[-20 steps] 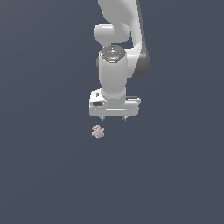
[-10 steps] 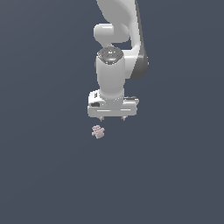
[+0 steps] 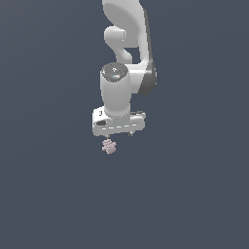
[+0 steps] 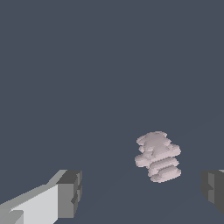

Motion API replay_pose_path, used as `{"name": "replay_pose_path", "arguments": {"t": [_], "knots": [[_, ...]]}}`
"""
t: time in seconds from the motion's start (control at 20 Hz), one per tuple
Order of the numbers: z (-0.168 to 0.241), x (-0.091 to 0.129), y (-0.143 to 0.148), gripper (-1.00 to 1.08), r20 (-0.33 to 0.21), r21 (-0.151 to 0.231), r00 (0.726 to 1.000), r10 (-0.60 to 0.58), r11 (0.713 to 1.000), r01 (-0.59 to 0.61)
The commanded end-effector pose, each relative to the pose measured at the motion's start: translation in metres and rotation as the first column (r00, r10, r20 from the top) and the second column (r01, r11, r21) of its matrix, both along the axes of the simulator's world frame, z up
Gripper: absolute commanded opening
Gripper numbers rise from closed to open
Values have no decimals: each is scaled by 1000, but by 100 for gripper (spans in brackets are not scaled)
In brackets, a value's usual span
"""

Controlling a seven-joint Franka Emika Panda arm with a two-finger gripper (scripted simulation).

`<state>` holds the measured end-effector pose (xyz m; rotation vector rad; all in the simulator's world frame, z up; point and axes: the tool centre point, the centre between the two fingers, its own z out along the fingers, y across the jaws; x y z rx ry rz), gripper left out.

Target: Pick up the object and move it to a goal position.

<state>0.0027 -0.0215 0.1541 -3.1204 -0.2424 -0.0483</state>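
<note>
Below my tool [image 3: 119, 134], toward the exterior view's left, the object [image 3: 109, 146] lies on the dark surface [image 3: 194, 194]: a small pale pink clump, lumpy and ridged. My tool is spread wide; the wrist view shows the clump [image 4: 158, 156] between my fingers [image 4: 69, 194], nearer one, touching neither. The right fingertip is cut off there.

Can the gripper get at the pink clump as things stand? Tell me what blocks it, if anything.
Probably yes. The gripper hangs just above the pink clump with its jaws open, and in the wrist view the clump lies between the two fingers, nearer one of them. Nothing else is in the way.
</note>
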Motion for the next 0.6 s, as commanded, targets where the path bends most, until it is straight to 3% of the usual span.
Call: {"name": "replay_pose_path", "arguments": {"t": [0.0,0.55], "knots": [[-10,-1,-9,100,-4,-5,999,48,999,-48],[-51,-10,-45,100,-24,-14,968,250,968,-250]]}}
